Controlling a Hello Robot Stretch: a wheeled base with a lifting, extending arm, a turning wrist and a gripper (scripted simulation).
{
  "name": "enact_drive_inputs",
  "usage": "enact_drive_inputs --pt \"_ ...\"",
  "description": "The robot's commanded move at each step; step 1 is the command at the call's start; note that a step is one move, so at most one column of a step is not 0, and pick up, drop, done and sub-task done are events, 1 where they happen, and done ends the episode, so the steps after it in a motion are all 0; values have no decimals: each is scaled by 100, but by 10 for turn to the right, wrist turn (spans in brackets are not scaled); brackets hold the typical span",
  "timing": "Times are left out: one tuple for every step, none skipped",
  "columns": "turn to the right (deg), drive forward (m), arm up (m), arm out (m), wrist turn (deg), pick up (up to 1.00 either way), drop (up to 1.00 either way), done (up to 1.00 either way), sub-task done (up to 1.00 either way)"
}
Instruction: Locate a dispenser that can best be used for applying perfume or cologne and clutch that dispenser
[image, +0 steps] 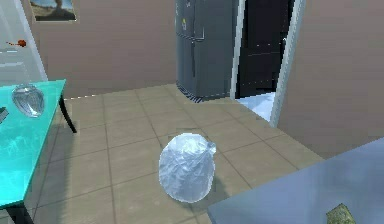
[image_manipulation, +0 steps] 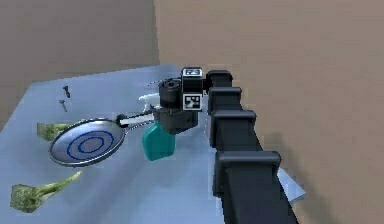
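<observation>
Teal bottle (image_manipulation: 157, 143) shows at the centre of the arm side view, right at the hand (image_manipulation: 150, 113), above the grey tabletop (image_manipulation: 120, 195). We cannot tell the hand's state, nor whether it holds anything. Just left lie a round grey pan (image_manipulation: 88, 143) with blue rings and leafy greens (image_manipulation: 50, 130). In the forward view we see a clear bag (image: 187, 168) on the tiled floor (image: 120, 125), a glass bowl (image: 27, 100) on a turquoise tabletop (image: 30, 155) at left, and a dark fridge (image: 205, 45) at upper centre.
</observation>
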Motion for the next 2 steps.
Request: enact_drive_inputs --pt "0 0 0 0 0 100 0 0 0" --pt "0 0 0 0 0 0 0 100 0"
